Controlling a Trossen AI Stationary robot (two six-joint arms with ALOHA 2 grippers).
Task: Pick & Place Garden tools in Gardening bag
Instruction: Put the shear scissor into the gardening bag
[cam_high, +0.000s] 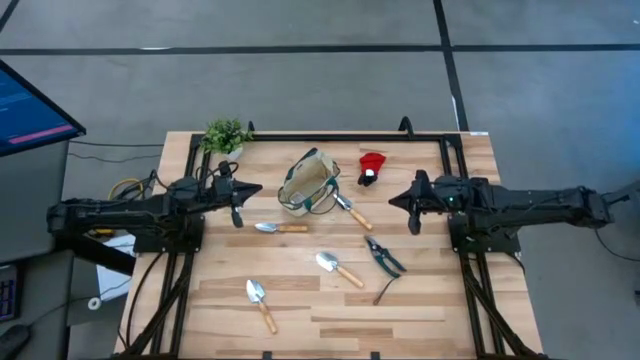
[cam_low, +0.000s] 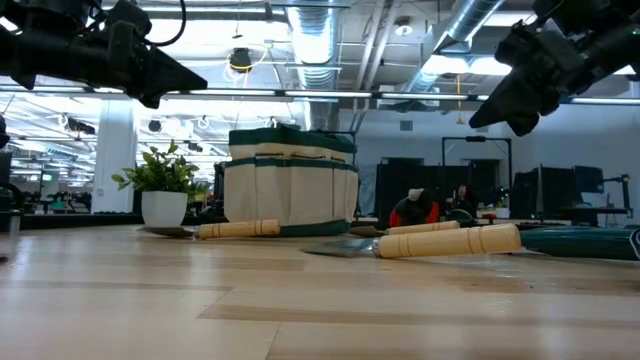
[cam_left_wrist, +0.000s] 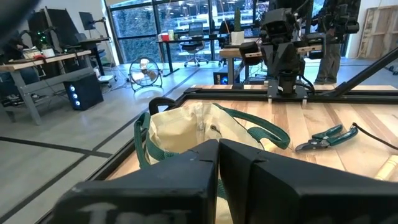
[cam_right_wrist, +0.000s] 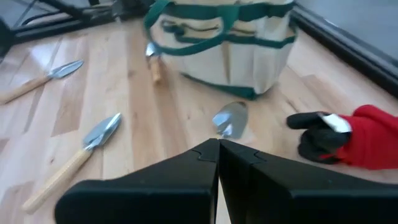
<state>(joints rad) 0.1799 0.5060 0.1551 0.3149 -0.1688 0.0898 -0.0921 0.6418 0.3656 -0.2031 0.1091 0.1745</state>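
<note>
The beige gardening bag (cam_high: 308, 183) with green trim stands upright at the table's far middle; it also shows in the left wrist view (cam_left_wrist: 199, 130). Wooden-handled trowels lie flat around it: one just right of the bag (cam_high: 350, 210), one before it (cam_high: 280, 227), one mid-table (cam_high: 340, 268) and one near the front (cam_high: 260, 303). Green-handled pruning shears (cam_high: 385, 256) lie right of centre. A red-and-black glove (cam_high: 371, 168) lies right of the bag. My left gripper (cam_high: 258, 188) hovers shut left of the bag. My right gripper (cam_high: 392, 200) hovers shut right of it, above the table.
A small potted plant (cam_high: 226, 135) stands at the far left corner. A thin dark item (cam_high: 385, 290) lies near the shears. Black rails (cam_high: 455, 150) frame the table's sides and back. Bare wood shows at the near right (cam_high: 420, 320).
</note>
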